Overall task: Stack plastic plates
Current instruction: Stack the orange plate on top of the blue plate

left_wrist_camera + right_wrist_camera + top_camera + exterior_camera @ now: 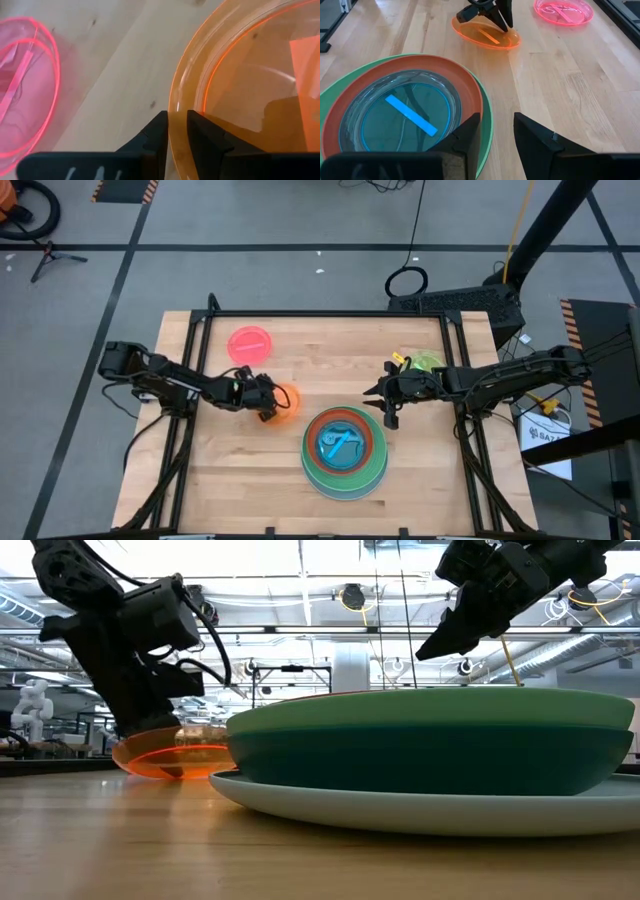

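Plates stack (344, 453): sits at the near middle of my table (240, 480); light blue plate (400, 808) at the bottom, dark green plate (430, 760) and light green plate (430, 708) above it, then the red-orange plate (451, 75), with a clear cyan plate (405, 115) nested on top.
My right gripper (385, 395): hangs above the table just beyond the stack's far right edge, fingers spread apart, holding nothing.
Orange plate (283, 402): left of the stack and a little farther back, tilted, one edge raised off the wood.
My left gripper (268, 399): fingers pinched onto the rim of the orange plate, one finger inside the rim and one outside.
Lime plate (426, 363): lies on the table behind my right arm, near the far right corner.
Pink plate (249, 344): lies flat farther back on the left, well apart from the stack.
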`<move>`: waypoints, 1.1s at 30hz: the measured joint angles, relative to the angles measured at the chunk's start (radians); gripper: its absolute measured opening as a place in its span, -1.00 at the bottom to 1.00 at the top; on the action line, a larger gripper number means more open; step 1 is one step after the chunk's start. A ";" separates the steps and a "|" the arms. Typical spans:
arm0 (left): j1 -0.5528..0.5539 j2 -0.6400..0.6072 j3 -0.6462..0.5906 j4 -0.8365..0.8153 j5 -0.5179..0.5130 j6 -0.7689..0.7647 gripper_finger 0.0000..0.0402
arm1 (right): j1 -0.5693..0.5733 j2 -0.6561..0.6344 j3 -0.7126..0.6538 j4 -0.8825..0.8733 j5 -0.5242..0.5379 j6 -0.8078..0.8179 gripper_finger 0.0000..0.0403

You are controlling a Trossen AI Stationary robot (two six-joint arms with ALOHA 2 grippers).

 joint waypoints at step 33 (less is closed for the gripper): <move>-0.044 -0.435 0.002 -0.221 0.387 -0.129 -0.62 | -0.027 -0.003 -0.001 0.098 0.082 0.042 -0.46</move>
